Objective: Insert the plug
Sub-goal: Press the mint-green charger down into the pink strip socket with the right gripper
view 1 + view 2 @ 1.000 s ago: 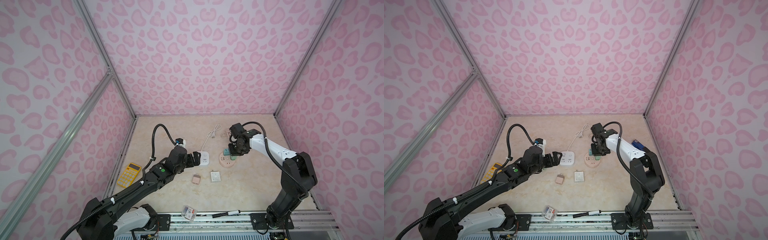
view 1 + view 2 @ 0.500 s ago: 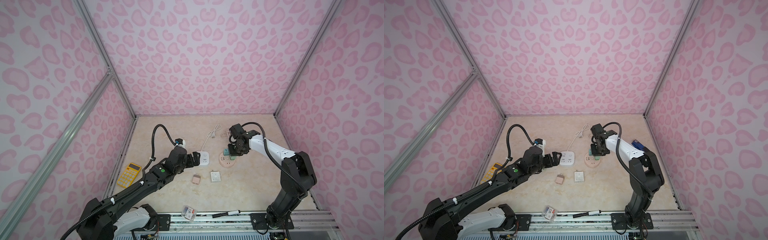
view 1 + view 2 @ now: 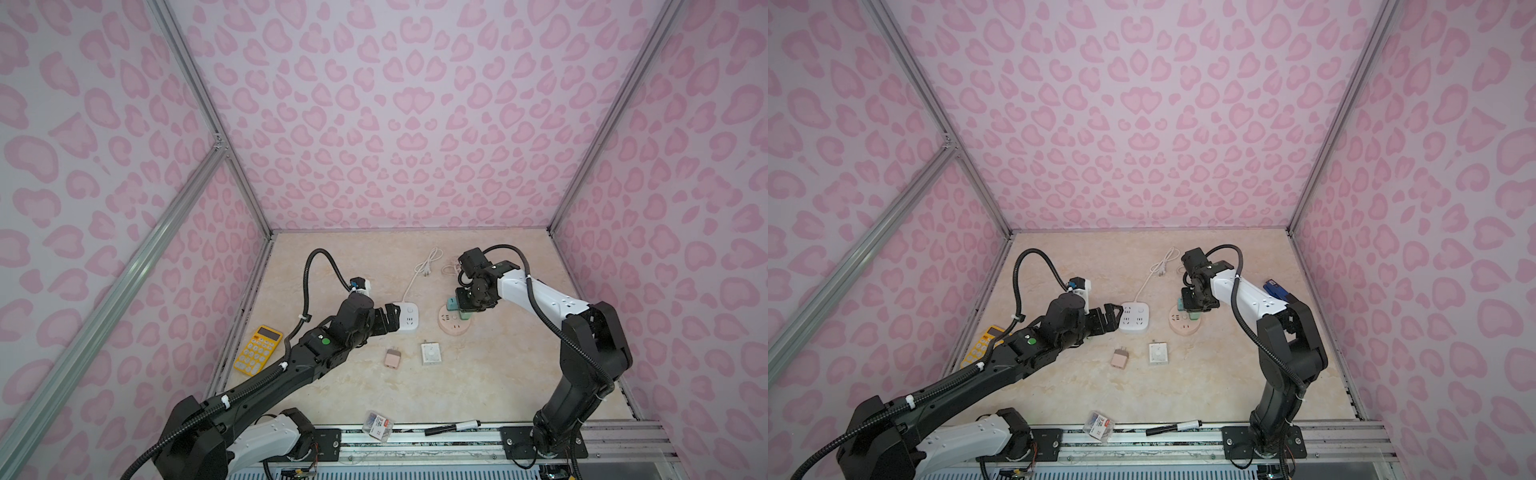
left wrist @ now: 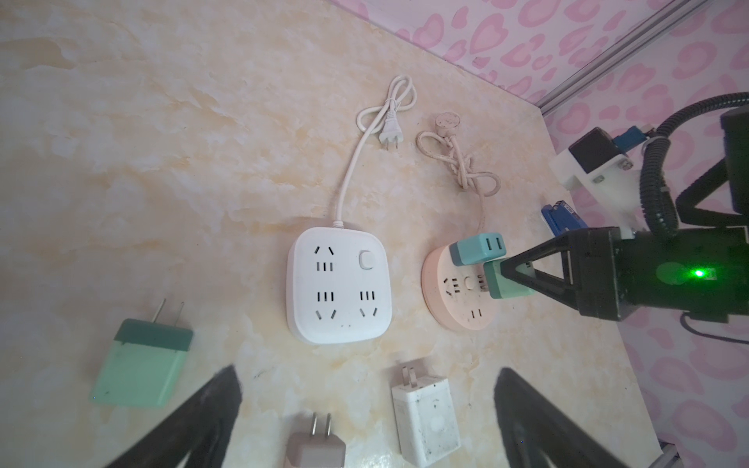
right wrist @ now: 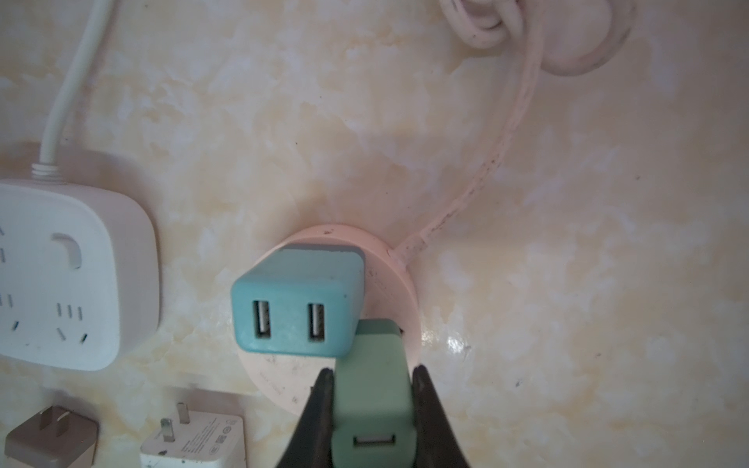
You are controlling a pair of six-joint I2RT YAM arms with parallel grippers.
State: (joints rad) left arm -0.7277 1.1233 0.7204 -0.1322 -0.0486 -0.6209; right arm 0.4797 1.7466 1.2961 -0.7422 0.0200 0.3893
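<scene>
I can't read any text here. The white charger has fine print and small square codes, all blurred. The pink round socket has faint lettering near its rim, illegible. Yellow calculator key marks are too small. The red-and-white label on the small box and the white label on the blue item are unreadable.

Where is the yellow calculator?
In both top views the yellow calculator lies flat at the left edge of the table, close to the left wall and just beside the left arm.
</scene>
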